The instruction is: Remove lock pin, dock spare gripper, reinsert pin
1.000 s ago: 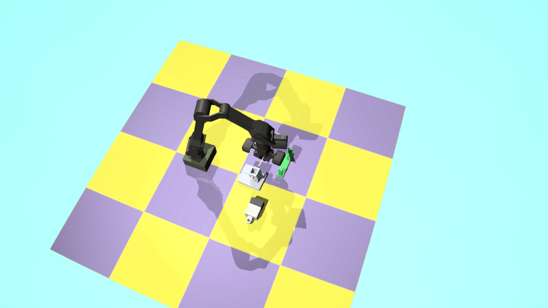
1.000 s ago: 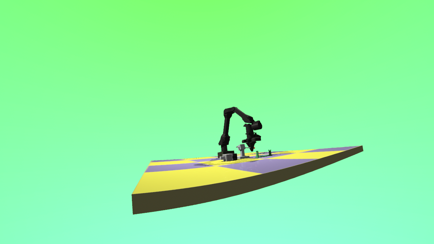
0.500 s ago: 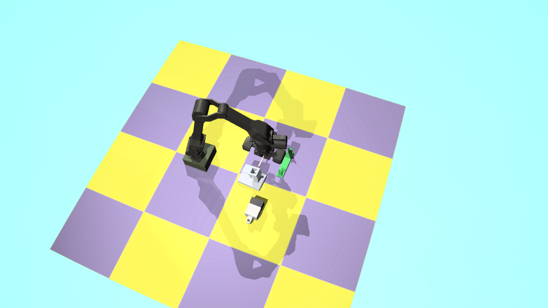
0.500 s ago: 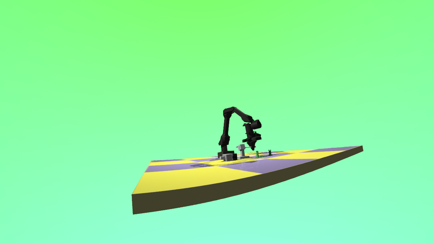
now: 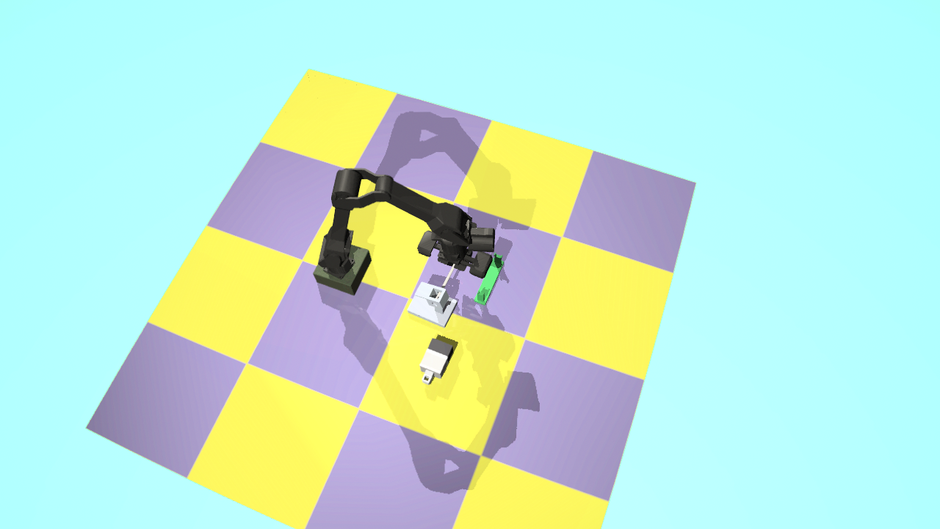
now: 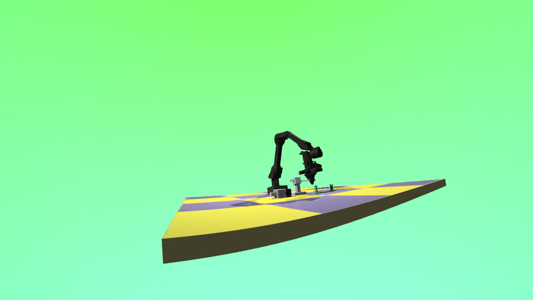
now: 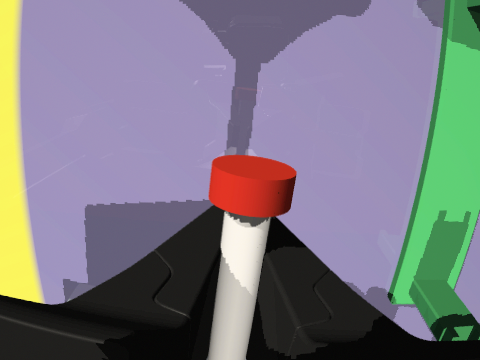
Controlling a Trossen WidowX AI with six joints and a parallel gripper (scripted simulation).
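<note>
Dark olive, the arm's base block [image 5: 341, 281] [image 6: 282, 187] sat at the left of your top view, on the chequered desk [image 5: 591, 295] [image 6: 230, 220]. Next came the pale mount [image 5: 422, 308] [image 6: 297, 188], its socket [image 5: 443, 299] [image 6: 296, 181] raised on a post, with the spare gripper [image 5: 435, 359] [image 6: 279, 193] lying undocked beyond it, on the side away from the tool.

Now the part you had to watch! From the socket's side, the lock pin [image 5: 449, 276] [image 6: 305, 181] [image 7: 242, 270] ran roughly level toward your tool [image 5: 457, 264] [image 6: 312, 182] [image 7: 239, 220], and that tool was clamped on its white shaft, just behind the red head [image 6: 314, 179] [image 7: 252, 187]. Whether the pin's far end was fully out of the socket, you could not tell.

So there was your line: mount at one end, red head at the other, and the pull wanted to go straight along it, head first, away from the mount. Any swing sideways before the tip was free risked jamming the shaft or twisting it in the fingers.

Furthest right, beside the tool, lay the green cradle [image 5: 490, 283] [image 6: 323, 191] [image 7: 462, 125], its length nearly parallel to the pin. If that was your parking spot, a sideways carry with little turning looked enough, once the tip was clear.
</note>
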